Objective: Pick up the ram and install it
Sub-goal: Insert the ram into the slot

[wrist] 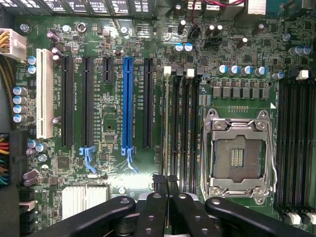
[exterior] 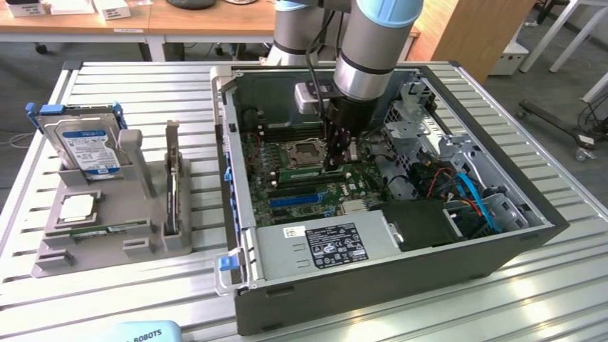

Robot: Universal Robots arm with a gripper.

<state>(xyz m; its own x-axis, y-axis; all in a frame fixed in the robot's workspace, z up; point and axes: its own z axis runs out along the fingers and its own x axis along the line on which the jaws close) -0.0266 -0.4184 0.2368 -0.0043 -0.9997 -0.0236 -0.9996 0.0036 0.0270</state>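
Observation:
My gripper reaches down into the open computer case, just beside the empty CPU socket. In the wrist view its two black fingers stand pressed close together. Between them the ram shows edge-on as a thin greenish strip, running along the outermost of the black memory slots next to the CPU socket. In the exterior view the ram is a short green bar low on the motherboard at the fingertips. How deep it sits in the slot I cannot tell.
A grey holder at the exterior view's left carries a hard drive, a square silver CPU chip and another green stick. Drive cages and blue cables crowd the case's other side. More memory slots lie beyond the socket.

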